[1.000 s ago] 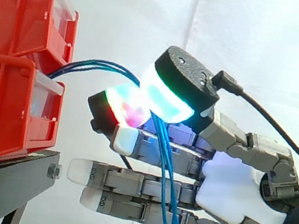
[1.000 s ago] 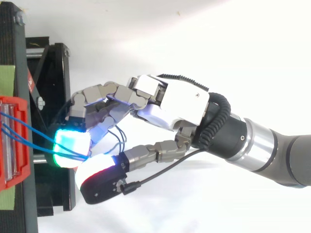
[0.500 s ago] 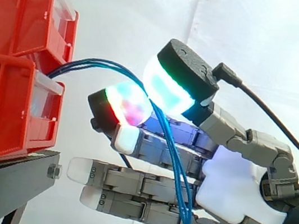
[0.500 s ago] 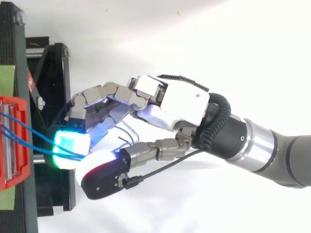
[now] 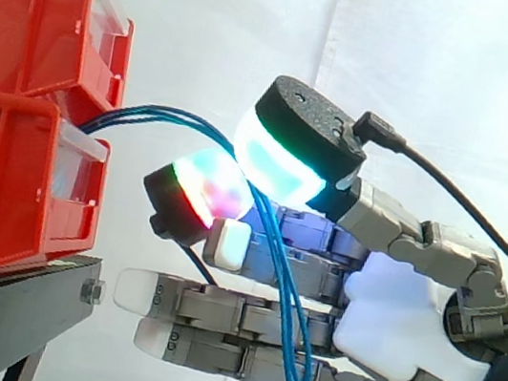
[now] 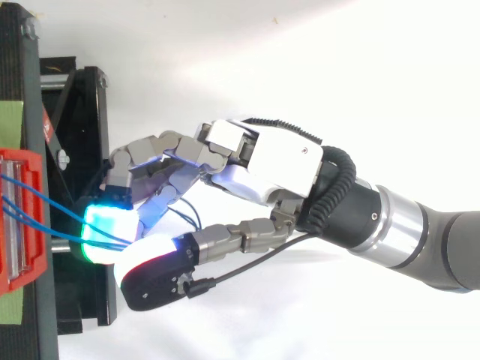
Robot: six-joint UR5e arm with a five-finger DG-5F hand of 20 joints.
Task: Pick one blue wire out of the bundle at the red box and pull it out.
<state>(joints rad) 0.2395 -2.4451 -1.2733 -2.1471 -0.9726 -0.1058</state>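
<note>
Two red bins are stacked at the left on a black stand, and a white curtain closes the room behind everything. The bins and the stand are cut off by the left edge, so their full shape cannot be seen.

The blue wires come out between the two bins, bend in an arc to the right and then hang down past the bottom edge of the side view; their lower ends are out of sight. The hand reaches in from the right. Its thumb and one finger are curled together, and their glowing pads pinch the wires near the top of the arc. The other fingers lie straight below, pointing at the bins. Between the pads the wires are covered, so it is hard to make out how many are really held.
</note>
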